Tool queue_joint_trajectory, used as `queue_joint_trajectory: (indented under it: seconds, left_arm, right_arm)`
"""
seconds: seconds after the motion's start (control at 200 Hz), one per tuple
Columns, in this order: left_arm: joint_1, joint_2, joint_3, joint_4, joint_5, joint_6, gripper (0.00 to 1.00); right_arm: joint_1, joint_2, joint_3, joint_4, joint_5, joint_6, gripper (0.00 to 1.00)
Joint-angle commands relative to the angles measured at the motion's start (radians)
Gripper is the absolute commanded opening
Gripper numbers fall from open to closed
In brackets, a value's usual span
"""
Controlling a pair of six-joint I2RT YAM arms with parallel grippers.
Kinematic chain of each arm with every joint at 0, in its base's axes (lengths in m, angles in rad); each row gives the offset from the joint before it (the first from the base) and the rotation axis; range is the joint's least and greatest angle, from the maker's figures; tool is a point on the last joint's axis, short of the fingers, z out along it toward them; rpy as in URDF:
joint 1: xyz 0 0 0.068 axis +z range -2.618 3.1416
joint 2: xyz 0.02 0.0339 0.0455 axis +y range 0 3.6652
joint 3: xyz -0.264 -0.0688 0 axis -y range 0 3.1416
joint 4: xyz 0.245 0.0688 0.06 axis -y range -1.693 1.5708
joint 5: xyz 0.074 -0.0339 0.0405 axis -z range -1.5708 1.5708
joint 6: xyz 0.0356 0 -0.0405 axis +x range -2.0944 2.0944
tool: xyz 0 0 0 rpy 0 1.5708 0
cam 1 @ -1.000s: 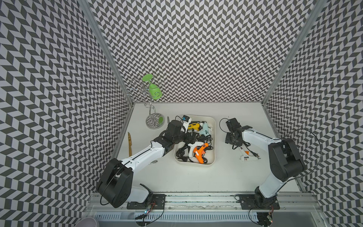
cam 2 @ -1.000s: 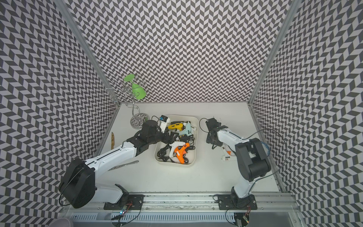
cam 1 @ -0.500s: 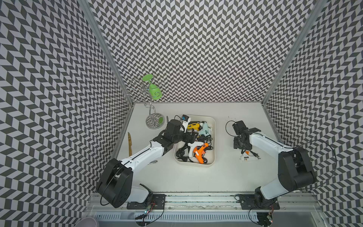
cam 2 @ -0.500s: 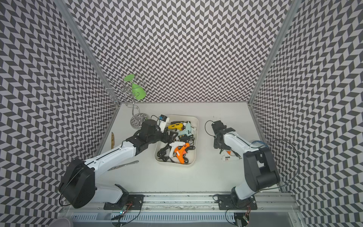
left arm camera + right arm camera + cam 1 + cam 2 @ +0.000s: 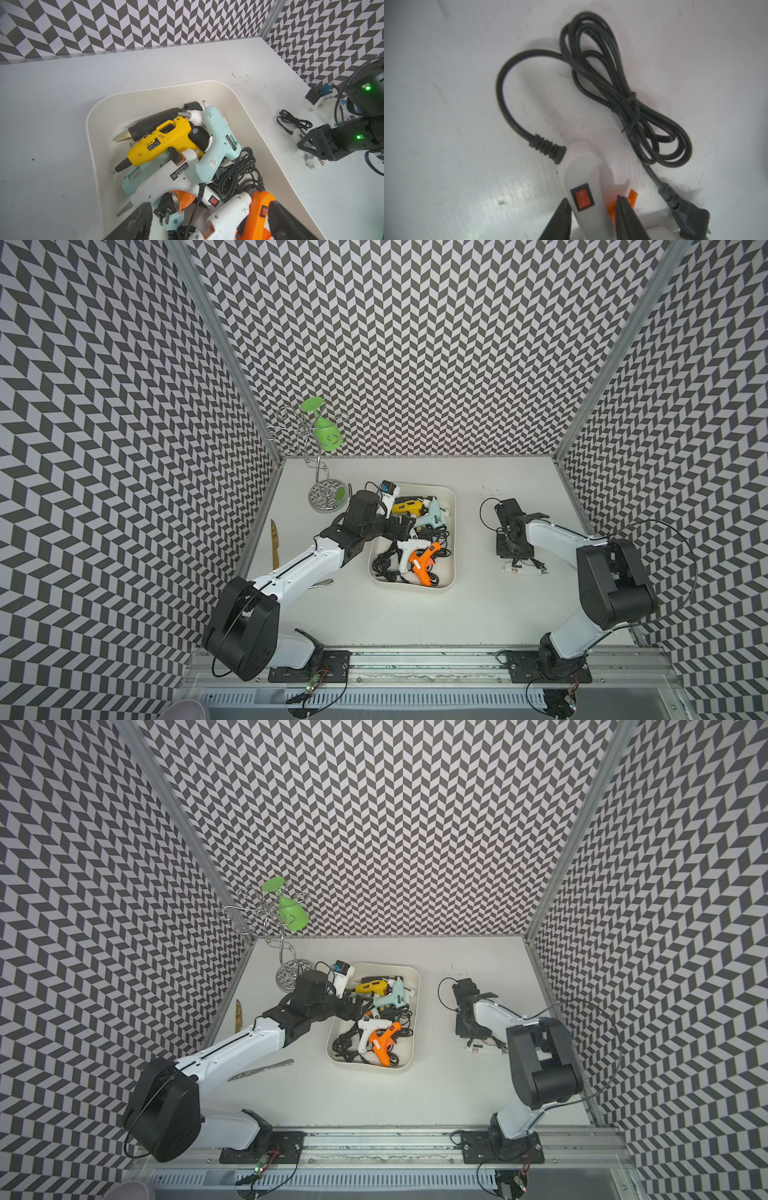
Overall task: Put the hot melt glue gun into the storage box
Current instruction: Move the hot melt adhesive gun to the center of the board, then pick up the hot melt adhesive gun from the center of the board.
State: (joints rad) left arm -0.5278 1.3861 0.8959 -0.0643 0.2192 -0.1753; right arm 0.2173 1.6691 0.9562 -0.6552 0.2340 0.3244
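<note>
white desk, chevron walls. rack with green glass, back left corner. left gripper, jaws wide, empty, over box's left edge. box, mid-desk, heaped with corded guns. glue gun, white, flat on desk right of box, outside it; right gripper closing on its handle. cord coiled beside.

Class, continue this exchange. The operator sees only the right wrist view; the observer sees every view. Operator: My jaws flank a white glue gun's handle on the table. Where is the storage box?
Observer: The shallow cream-white plastic storage box sits mid-table, on the left arm's side of your white glue gun.
Operator: Is it empty?
Observer: No. A yellow glue gun, a pale blue one and an orange one lie inside among black cords.
Operator: Is the left arm clear?
Observer: No. The left gripper hangs open over the box's rim nearest that arm.
</note>
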Motion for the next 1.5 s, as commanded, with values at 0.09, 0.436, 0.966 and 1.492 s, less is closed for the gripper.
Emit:
queue_joint_trajectory:
  seconds: [0.09, 0.436, 0.966, 1.492]
  left_arm:
    - [0.008, -0.022, 0.017, -0.012, 0.015, 0.011, 0.91]
    - [0.012, -0.026, 0.009, -0.012, 0.004, -0.003, 0.91]
    - [0.011, -0.011, 0.037, -0.018, -0.001, -0.016, 0.91]
    - [0.161, -0.102, 0.029, -0.097, -0.044, -0.015, 0.92]
  right_arm:
    - [0.041, 0.133, 0.117, 0.076, -0.119, -0.075, 0.33]
    - [0.198, 0.266, 0.292, 0.033, 0.025, -0.172, 0.42]
    - [0.194, 0.219, 0.290, 0.151, -0.010, -0.252, 0.54]
    - [0.140, 0.323, 0.258, 0.181, -0.130, -0.223, 0.28]
